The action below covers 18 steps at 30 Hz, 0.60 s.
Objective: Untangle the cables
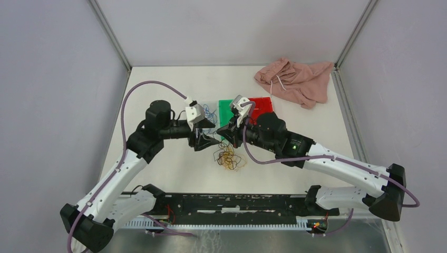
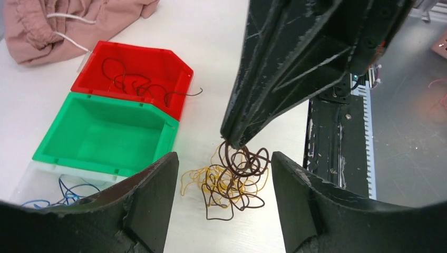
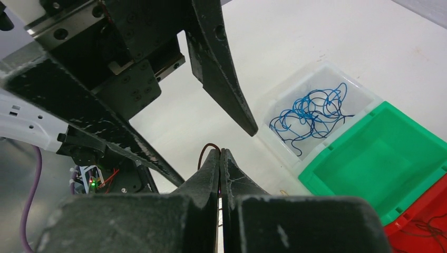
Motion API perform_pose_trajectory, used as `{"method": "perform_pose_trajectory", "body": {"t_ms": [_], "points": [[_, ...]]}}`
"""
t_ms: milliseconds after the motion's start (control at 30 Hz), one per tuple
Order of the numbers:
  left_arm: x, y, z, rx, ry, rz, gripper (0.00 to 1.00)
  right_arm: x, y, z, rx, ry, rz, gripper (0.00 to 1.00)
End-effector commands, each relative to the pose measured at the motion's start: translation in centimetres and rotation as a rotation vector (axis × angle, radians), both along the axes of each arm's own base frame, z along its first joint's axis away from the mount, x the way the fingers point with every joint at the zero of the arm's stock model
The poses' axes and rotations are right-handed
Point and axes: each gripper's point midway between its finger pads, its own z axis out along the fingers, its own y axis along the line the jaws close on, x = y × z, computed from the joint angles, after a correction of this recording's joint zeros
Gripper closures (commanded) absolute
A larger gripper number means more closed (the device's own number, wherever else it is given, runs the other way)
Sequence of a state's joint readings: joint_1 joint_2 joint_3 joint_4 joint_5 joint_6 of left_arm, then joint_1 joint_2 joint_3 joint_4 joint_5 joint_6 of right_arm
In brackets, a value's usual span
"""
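Note:
A tangled clump of dark red cable hangs from my right gripper over yellow-orange cables [image 1: 229,158] on the white table, also seen in the left wrist view [image 2: 232,182]. My right gripper [image 3: 220,151] is shut on a dark red cable [image 3: 206,150] that loops out at its tip, and its closed tip [image 2: 234,141] hangs right over the clump. My left gripper [image 2: 224,158] stands open, its fingers either side of the clump and above it, holding nothing. Blue cables [image 3: 311,113] lie in a clear bin [image 3: 278,95]. Another dark red cable [image 2: 134,84] lies in a red bin [image 2: 182,97].
A green bin [image 2: 166,138] with nothing in it sits between the red and clear bins behind the clump. A pink cloth [image 1: 295,79] with a white drawstring lies at the back right. The black rail [image 1: 237,203] runs along the near edge.

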State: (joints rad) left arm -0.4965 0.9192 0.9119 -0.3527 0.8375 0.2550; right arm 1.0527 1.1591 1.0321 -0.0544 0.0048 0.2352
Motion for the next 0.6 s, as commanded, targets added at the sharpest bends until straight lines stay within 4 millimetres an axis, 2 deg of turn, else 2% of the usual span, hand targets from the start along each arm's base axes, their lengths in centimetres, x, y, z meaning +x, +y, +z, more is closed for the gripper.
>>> {"method": "perform_pose_trajectory", "body": {"t_ms": [0, 100, 233, 433, 567], "points": [[1.2, -0.6, 1.5, -0.068, 0.013, 0.064, 0.29, 0.2, 0.6, 4.4, 0.140, -0.028, -0.009, 1.00], [1.2, -0.6, 1.0, -0.066, 0.026, 0.070, 0.32, 0.1, 0.7, 4.4, 0.150, -0.016, -0.006, 1.00], [1.5, -0.5, 0.7, -0.074, 0.050, 0.097, 0.41, 0.0, 1.1, 4.5, 0.172, 0.002, 0.005, 1.00], [2.6, -0.2, 1.1, -0.086, 0.027, 0.164, 0.70, -0.7, 1.9, 4.6, 0.194, 0.040, 0.048, 1.00], [2.8, 0.1, 1.4, -0.084, 0.013, 0.187, 0.72, -0.9, 1.9, 4.4, 0.205, 0.051, 0.053, 1.00]]}}
